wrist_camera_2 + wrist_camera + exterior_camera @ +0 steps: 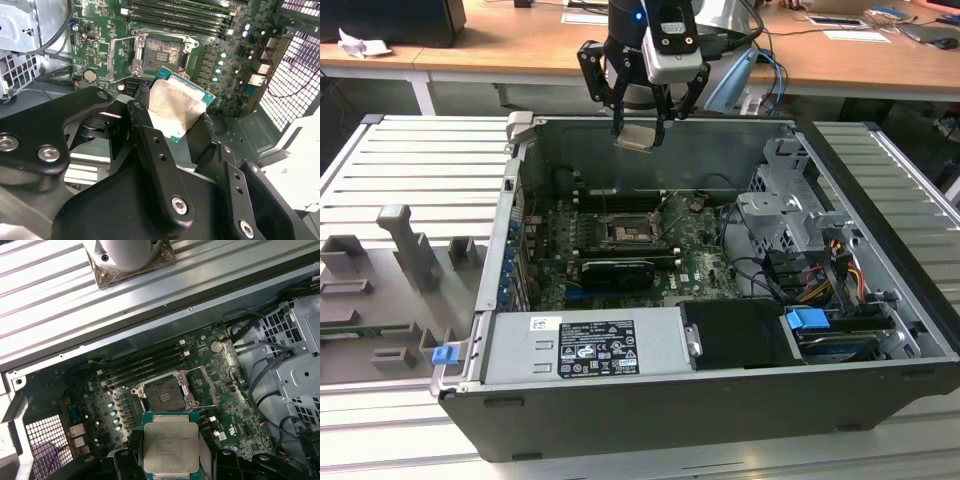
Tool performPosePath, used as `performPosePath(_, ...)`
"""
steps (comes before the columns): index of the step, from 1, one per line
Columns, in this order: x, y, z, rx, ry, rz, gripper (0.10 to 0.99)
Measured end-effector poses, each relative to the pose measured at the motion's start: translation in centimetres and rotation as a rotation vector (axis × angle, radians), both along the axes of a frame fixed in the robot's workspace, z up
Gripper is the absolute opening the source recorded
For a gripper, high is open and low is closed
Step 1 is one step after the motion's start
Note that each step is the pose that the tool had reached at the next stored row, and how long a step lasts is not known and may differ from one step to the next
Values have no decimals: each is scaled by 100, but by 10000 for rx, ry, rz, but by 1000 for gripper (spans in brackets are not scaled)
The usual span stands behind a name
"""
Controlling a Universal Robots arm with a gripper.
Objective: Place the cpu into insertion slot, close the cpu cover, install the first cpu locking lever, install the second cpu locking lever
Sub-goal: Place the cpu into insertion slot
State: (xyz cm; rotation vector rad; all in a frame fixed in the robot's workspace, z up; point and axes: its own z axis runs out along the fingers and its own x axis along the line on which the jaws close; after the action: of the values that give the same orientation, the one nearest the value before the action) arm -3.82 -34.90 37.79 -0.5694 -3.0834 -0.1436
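Fingers [152,147] of the gripper [639,132] are pinching the cpu [172,107] by two opposite edges, so the hand is closed on it. The cpu is hanging in the air, slightly tilted, with its silvery face showing in both wrist views. In the exterior view it is hovering at about the level of the case's far wall, well above the insertion slot [625,233] and apart from it.

The insertion slot is lying bare and dark on the green board [705,262], and the cpu cover [187,386] is standing raised along one side of it. Long black memory slots [145,360] are running just beside it, toward the far wall.

The open computer case [650,410] is resting on a ribbed metal table [410,160]. A labelled grey power box [585,345] is sitting along the case's near edge, and a metal drive cage [785,205] with cables is sitting on the exterior view's right. Grey blocks [410,245] are sitting on the table on the exterior view's left, and wooden desks [520,45] are standing behind.
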Motion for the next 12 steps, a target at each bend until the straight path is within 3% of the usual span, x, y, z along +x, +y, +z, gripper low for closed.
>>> performPosePath(12, 0, 0, 0, 1, 0, -572, 537)
